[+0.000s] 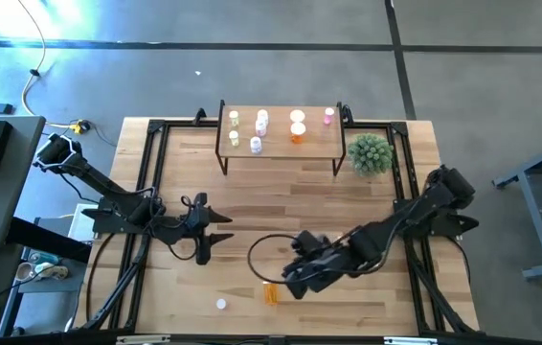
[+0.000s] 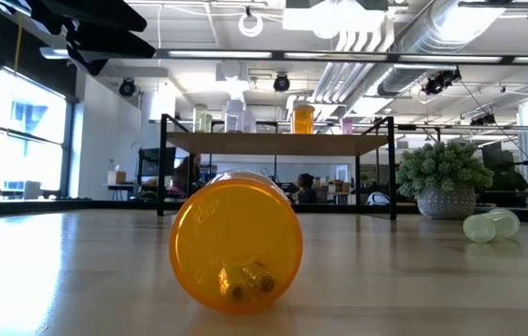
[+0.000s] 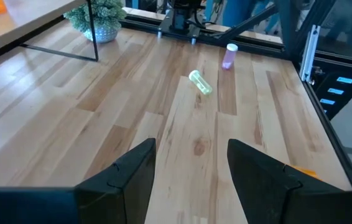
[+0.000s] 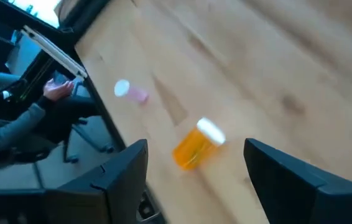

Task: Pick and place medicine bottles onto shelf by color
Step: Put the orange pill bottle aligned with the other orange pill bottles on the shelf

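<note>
High view: my right gripper (image 1: 288, 280) hangs well above the front of the table (image 1: 281, 192), just beside an orange bottle (image 1: 271, 293) that lies on its side near the front edge. My fingers (image 4: 126, 168) there are spread wide and hold nothing — in the right wrist view the orange bottle lies between them, a little ahead, white cap turned away from me. A small pink bottle (image 1: 221, 304) stands upright further along the same edge, well apart from me.

My left gripper (image 1: 215, 230) waits over the left middle of the table, fingers (image 3: 135, 171) apart and empty. Ahead of it, a yellow-green bottle (image 3: 201, 82) lies on the wood and a pink one (image 3: 229, 56) stands upright.

The shelf (image 1: 281, 144) stands at the back — several bottles are on its top, among them an upright orange one (image 1: 297, 133). A green plant (image 1: 371, 153) sits just beside the shelf.
</note>
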Available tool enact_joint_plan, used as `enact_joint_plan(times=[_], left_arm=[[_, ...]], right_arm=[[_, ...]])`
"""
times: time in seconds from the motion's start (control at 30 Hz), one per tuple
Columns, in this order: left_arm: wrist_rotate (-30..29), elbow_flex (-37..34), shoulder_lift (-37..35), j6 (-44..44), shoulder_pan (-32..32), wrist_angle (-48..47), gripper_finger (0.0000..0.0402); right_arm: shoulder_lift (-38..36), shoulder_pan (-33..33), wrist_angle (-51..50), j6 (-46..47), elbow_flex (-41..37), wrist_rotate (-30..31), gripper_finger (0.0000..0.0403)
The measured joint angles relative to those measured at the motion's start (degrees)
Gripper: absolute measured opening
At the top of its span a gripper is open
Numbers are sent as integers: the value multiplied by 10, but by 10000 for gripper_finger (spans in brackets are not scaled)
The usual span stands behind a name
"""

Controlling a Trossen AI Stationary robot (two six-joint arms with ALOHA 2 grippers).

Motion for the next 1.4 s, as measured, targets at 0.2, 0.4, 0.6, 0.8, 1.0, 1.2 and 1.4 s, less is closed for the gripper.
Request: enact_joint_plan(times=[0.2,0.4,0.6,0.8,1.0,1.2,1.4], left_arm=[[0,0,0,-1,0,0,191],[0,0,0,-6,0,0,191],[0,0,0,-6,0,0,191],[0,0,0,-6,0,0,191],[0,0,0,-6,0,0,191],[0,0,0,-6,0,0,191],[0,0,0,-6,0,0,191]], right_arm=[[71,0,0,77,39,-75,257],[119,0,10,114,48,-80,257],[158,0,49,120,48,-66,257],[200,-1,76,155,47,-79,257],[235,-1,104,199,47,-100,257],[249,-8,119,201,47,-105,257],[253,-22,116,201,47,-105,257]])
